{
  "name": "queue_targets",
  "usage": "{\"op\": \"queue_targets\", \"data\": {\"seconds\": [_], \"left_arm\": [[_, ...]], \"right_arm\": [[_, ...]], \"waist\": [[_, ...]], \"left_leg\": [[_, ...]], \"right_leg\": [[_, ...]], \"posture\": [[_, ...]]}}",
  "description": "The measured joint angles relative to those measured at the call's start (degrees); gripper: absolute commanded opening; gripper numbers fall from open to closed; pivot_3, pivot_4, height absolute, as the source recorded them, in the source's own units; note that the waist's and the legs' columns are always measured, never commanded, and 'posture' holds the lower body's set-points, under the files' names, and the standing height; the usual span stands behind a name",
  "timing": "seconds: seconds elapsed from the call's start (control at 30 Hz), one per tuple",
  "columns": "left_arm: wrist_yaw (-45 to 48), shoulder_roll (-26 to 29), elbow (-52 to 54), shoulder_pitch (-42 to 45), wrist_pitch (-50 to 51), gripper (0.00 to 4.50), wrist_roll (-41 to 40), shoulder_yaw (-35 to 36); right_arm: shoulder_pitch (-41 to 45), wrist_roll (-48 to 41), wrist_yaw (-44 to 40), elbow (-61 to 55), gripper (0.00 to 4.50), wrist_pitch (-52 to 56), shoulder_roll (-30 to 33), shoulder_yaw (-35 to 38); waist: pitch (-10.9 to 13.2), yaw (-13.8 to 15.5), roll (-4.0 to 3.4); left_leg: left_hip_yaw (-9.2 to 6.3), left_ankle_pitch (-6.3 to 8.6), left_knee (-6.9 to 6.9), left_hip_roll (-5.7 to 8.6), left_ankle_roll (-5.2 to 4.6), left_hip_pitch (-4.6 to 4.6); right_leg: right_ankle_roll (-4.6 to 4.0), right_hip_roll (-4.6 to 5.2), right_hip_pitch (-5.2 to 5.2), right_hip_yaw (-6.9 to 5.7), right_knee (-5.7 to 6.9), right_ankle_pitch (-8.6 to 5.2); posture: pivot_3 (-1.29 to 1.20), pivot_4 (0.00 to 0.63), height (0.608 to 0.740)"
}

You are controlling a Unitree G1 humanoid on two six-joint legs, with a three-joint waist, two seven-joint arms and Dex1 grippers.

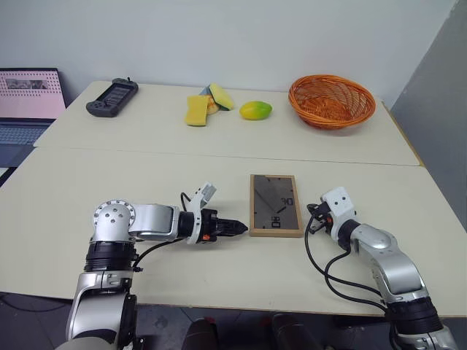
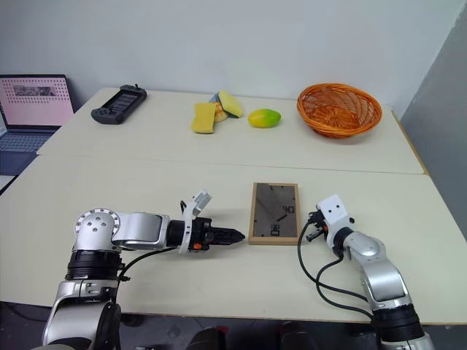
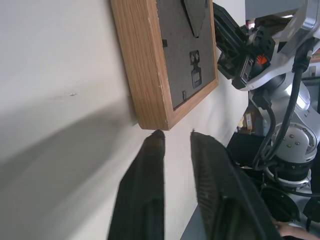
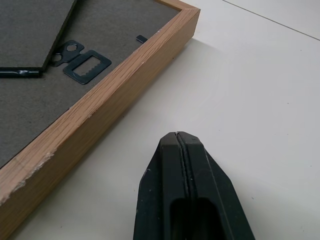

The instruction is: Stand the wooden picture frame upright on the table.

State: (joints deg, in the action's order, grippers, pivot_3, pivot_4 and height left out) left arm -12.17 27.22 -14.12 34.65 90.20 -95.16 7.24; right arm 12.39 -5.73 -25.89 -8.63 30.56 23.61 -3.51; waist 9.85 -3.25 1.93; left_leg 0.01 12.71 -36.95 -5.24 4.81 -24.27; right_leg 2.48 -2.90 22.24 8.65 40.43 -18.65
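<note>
Left pincer point(image 1: 243, 229): two black fingers point(image 3: 145, 190) standing slightly parted with a narrow gap between them, gripping nothing; the tips point along the worktop at the near left corner of the small rectangular light-wood picture frame point(image 1: 276, 205), just short of that corner; whether they touch it cannot be told.

Right pincer point(image 4: 177, 136): fingers pressed flat together, closed on nothing; it lies low over the worktop just beside the frame's right edge near the near right corner, apart from the wood.

The frame lies flat on the near half of the large pale cream-beige worktop point(image 1: 146, 182), face down, between the two pincers; its dark grey back panel faces up, with the fold-out stand lying flat against it, dark marks and small metal hanging clips showing; the frame is not standing upright.

A seam line crosses the worktop beyond the frame. On the far half, well apart from the frame: a round orange woven wicker basket point(image 1: 332, 100) at the right; an oval yellow-green mango-like fruit point(image 1: 255, 110) near the middle; yellow sponge-like blocks point(image 1: 206, 105) just beside it on the left; a black handheld game console point(image 1: 112, 98) at the far left. An open laptop with a pink-lit screen point(image 1: 29, 95) stands beyond the left edge of the worktop.
</note>
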Motion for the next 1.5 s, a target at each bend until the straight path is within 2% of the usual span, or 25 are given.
{"op": "queue_targets", "data": {"seconds": [0.2,0.37,0.7,1.5], "left_arm": [[-6.8,2.4,-1.4,0.5,-4.9,2.84,-8.8,-3.6],[-10.0,4.0,-1.5,0.5,-8.5,3.63,-13.7,-6.5],[-12.2,4.9,-1.8,0.2,-13.2,3.63,-16.7,-9.7],[-7.4,2.8,-3.5,0.8,-13.1,3.63,-10.3,-9.8]], "right_arm": [[0.0,0.0,0.0,0.0,0.00,0.0,0.0,0.0],[0.0,0.0,0.0,0.0,0.00,0.0,0.0,0.0],[0.0,0.0,-0.1,0.0,0.00,0.0,0.0,-0.1],[-0.6,-2.2,3.6,-9.1,0.00,9.6,-8.0,-2.1]], "waist": [[0.0,0.0,0.00],[0.0,0.1,0.00],[0.0,0.1,0.00],[0.0,0.1,0.00]], "left_leg": [[0.00,-0.03,0.00,0.01,0.05,0.00],[0.01,-0.04,0.00,0.02,0.07,0.00],[0.02,-0.08,0.01,0.04,0.13,0.01],[0.00,-0.10,0.08,0.09,0.19,0.01]], "right_leg": [[0.00,0.00,0.01,0.02,0.00,0.00],[0.00,0.00,0.01,0.02,-0.01,0.00],[-0.01,0.00,0.02,0.04,-0.02,-0.01],[-0.01,0.00,0.07,0.07,-0.04,-0.03]], "posture": [[0.00,0.150,0.740],[0.00,0.150,0.740],[0.00,0.150,0.740],[0.00,0.150,0.740]]}}
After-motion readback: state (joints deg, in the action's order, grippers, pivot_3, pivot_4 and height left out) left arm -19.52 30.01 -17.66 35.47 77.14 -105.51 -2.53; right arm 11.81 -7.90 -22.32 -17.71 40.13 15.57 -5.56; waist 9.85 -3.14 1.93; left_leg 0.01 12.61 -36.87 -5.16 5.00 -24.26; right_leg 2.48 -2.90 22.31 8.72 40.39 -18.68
